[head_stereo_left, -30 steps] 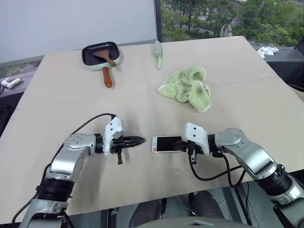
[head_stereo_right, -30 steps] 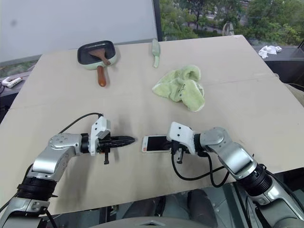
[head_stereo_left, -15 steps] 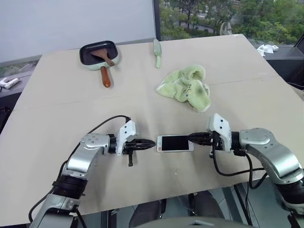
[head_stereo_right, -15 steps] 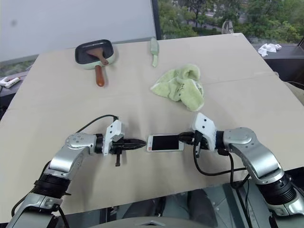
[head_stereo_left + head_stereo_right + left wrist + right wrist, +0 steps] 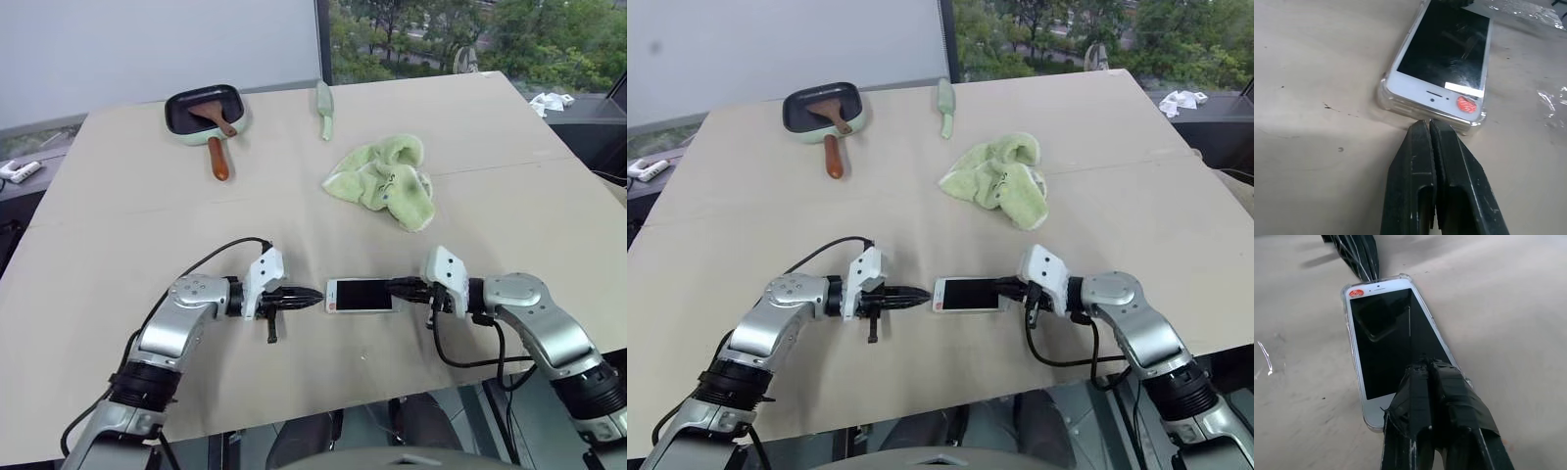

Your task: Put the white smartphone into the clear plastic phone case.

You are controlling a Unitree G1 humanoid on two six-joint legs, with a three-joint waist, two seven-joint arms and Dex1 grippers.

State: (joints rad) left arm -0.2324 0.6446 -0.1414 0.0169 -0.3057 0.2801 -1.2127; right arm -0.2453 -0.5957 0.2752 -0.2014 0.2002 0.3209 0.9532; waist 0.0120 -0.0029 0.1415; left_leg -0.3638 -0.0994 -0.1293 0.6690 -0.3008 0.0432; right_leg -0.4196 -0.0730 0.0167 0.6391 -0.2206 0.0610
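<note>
Under right fingers (image 5: 1431,366), phone's end (image 5: 1376,418), perhaps.

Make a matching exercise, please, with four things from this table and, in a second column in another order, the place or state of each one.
Things:
1. white smartphone
2. clear plastic phone case
3. green cloth
4. left gripper

Places or states:
A. crumpled, beyond the phone
B. shut, tips at the phone's end
C. flat, screen up, between both grippers
D. wrapped around the phone's edges

Pairs: 1-C, 2-D, 3-A, 4-B
</note>
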